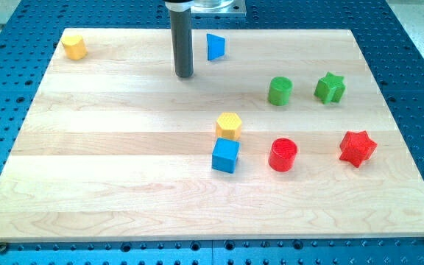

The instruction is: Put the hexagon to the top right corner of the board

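Observation:
A yellow hexagon (pixel 228 125) sits near the board's middle, just above and touching a blue cube (pixel 225 155). My tip (pixel 184 75) is in the view's upper middle, well up and to the left of the hexagon, with bare board between them. A blue triangle (pixel 215 47) lies just to the right of the rod, near the top edge.
A yellow block (pixel 73 46) sits at the top left corner. A green cylinder (pixel 280 91) and a green star (pixel 330 87) lie at the upper right. A red cylinder (pixel 283 154) and a red star (pixel 357 148) lie at the right. The wooden board (pixel 124 184) rests on a blue perforated table.

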